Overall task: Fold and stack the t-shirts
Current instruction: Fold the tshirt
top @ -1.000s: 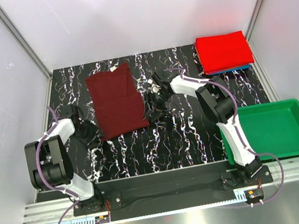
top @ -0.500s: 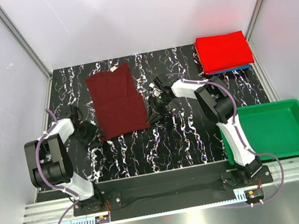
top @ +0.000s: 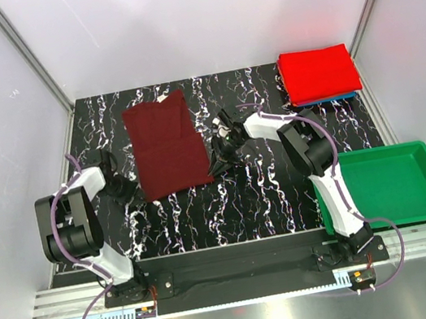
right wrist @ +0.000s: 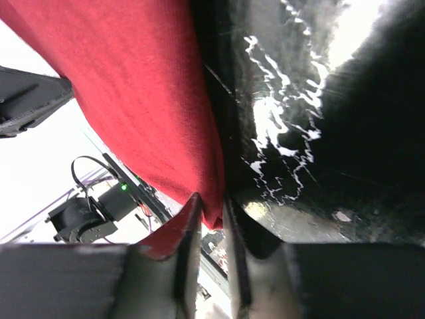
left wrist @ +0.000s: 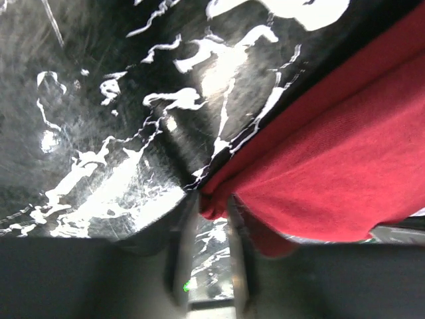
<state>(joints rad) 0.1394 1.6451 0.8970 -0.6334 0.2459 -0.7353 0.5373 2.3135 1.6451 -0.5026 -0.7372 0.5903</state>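
Corners of maroon shirt [top: 165,143] sit clamped in left pincer [left wrist: 207,206] and right pincer [right wrist: 210,203], green tray [top: 377,151] apart.

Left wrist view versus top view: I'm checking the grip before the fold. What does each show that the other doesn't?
Only the left wrist view shows the left gripper closed on a corner of the maroon shirt. Only the top view shows the green tray and the red shirt stacked on a blue shirt. Both show the maroon shirt on the black table.
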